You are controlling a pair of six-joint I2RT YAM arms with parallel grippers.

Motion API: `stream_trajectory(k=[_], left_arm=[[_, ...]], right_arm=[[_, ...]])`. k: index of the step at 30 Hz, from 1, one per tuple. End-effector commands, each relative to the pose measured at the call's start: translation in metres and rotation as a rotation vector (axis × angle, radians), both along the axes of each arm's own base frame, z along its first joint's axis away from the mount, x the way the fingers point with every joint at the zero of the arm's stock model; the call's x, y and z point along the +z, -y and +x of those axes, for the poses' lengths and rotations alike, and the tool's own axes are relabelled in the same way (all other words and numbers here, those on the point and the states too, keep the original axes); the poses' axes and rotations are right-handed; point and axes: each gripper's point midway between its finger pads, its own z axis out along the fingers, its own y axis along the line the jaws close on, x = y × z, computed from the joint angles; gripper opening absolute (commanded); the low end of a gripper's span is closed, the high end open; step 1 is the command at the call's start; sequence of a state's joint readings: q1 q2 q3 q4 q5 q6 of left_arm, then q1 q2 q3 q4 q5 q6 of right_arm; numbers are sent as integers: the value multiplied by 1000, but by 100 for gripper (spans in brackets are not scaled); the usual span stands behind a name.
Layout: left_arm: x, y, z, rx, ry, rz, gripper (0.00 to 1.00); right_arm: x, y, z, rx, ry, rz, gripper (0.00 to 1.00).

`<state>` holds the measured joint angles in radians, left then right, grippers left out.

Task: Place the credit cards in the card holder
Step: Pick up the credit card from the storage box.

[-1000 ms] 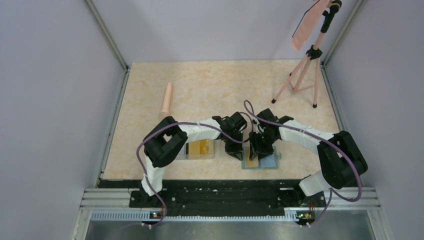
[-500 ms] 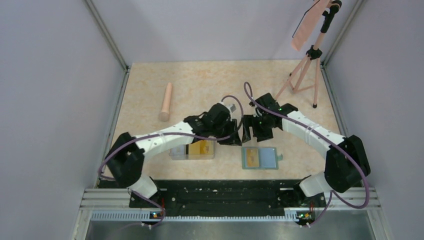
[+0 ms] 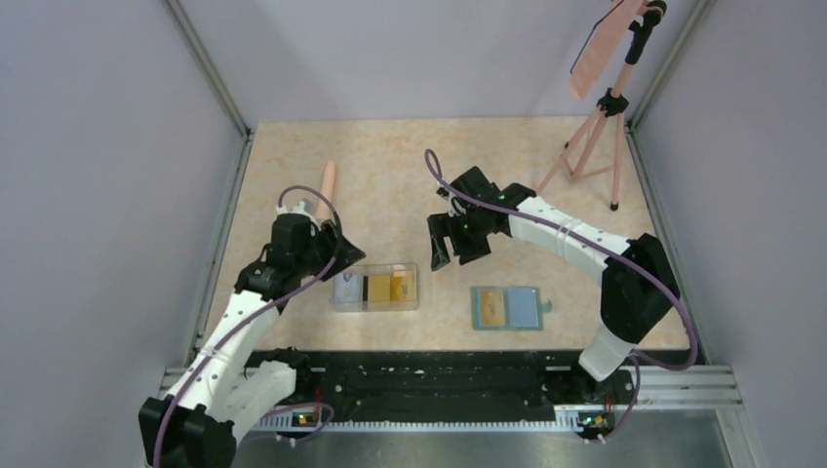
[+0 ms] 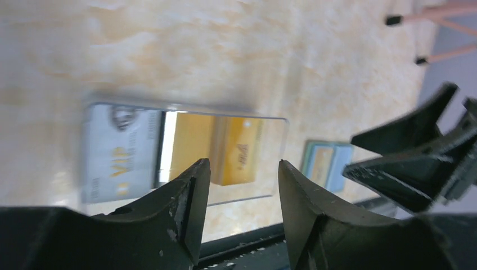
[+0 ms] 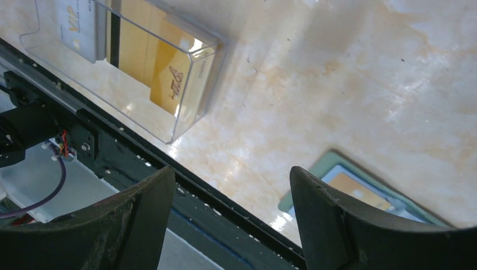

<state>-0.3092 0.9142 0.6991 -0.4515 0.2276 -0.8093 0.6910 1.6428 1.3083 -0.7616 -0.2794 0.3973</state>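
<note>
Clear plastic forms the box (image 3: pixel 374 307) near the front edge of the table (image 3: pixel 410 166). It holds a whitish card (image 3: pixel 346 289) at its left end and yellow cards (image 3: pixel 390 287) beside that. I see the green wallet (image 3: pixel 525 309) lying open and flat to the right of the box, apart from it. One yellow card (image 3: pixel 492 308) sits in its left pocket page. The left gripper (image 4: pixel 242 169) hovers just behind the box's left end, fingers spread, nothing between them. The right gripper (image 5: pixel 232 174) hangs behind the gap between box and wallet, fingers spread wide, empty. A pink cylinder (image 3: pixel 327 180) lies behind the left arm. A pink tripod (image 3: pixel 595 136) stands at the far right corner.
</note>
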Motion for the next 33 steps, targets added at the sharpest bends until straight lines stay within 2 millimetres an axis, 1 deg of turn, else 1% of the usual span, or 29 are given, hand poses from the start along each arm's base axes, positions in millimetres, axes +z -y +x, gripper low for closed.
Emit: stream_trajectory(k=[1,2,5,9,14,17,22,23,25,27,29,33], left_arm=[[-29,-63,-25,111,-168,266,53],[-33,-70,-27,112,-202,315,53],[-44,-82,-28,89,-274,414,51],[-55,-84,-23,49,-318,463,46],[-67,-92,-24,19,-394,540,46],[-78,-91,-25,-14,-446,555,46],[-101,-80,-29,-69,-496,507,42],[-103,-73,-29,-89,-498,475,40],[-105,-63,-27,-112,-482,423,28],[-103,-52,-26,-130,-464,369,19],[-100,-42,-26,-146,-448,325,13],[-102,-23,-26,-161,-449,295,8]], right_arm=[[15,-24,2,32,10,43,74],[16,-25,2,37,9,45,74],[17,-27,4,38,10,48,74],[20,-27,4,39,14,46,74],[25,-26,2,41,19,52,74],[25,-25,1,43,18,53,74],[26,-25,-1,44,17,57,73],[27,-24,-1,45,19,59,73],[29,-24,-1,44,23,63,73],[31,-24,-1,45,29,65,73],[35,-25,-1,45,35,73,73],[40,-26,-2,49,37,88,73]])
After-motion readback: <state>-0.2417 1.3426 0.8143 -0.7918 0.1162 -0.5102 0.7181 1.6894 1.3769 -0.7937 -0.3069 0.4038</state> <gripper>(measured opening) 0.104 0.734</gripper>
